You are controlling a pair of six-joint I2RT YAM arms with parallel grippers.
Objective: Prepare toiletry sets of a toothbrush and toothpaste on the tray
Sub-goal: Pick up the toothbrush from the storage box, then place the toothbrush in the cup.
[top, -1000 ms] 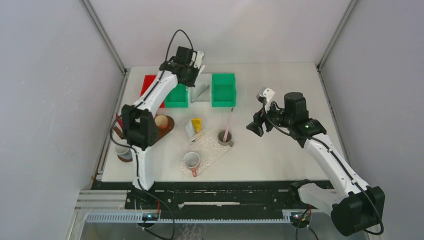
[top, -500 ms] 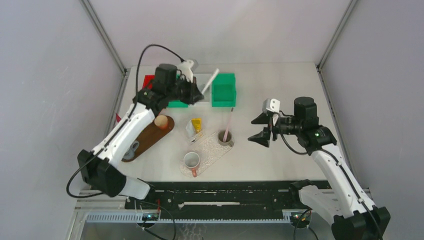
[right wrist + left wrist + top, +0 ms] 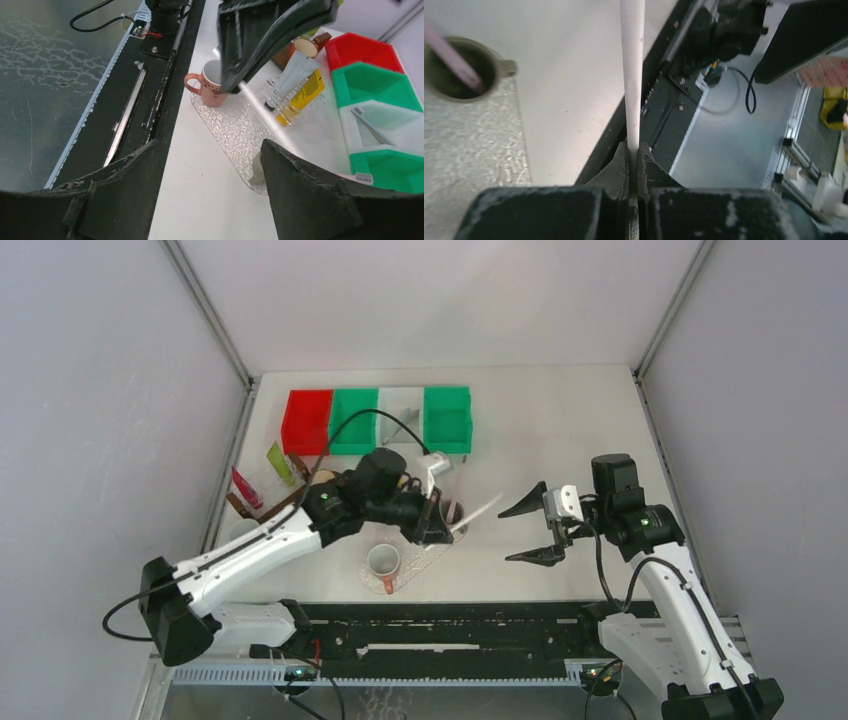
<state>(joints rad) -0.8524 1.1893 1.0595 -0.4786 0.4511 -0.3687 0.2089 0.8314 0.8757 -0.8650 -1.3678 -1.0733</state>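
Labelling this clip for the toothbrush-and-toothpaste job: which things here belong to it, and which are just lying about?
Job: white toothbrush in the left fingers; pink toothbrush in the grey cup; yellow tube; white tube; clear tray.
Lying about: red bin; rightmost green bin.

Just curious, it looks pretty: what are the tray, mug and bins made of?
Tray: looks like clear glass or acrylic, with a pebbled, glinting, see-through surface.
Mug: likely glazed ceramic, glossy pink outside and white inside.
Bins: probably moulded plastic, with thin walls in flat red, green and white.
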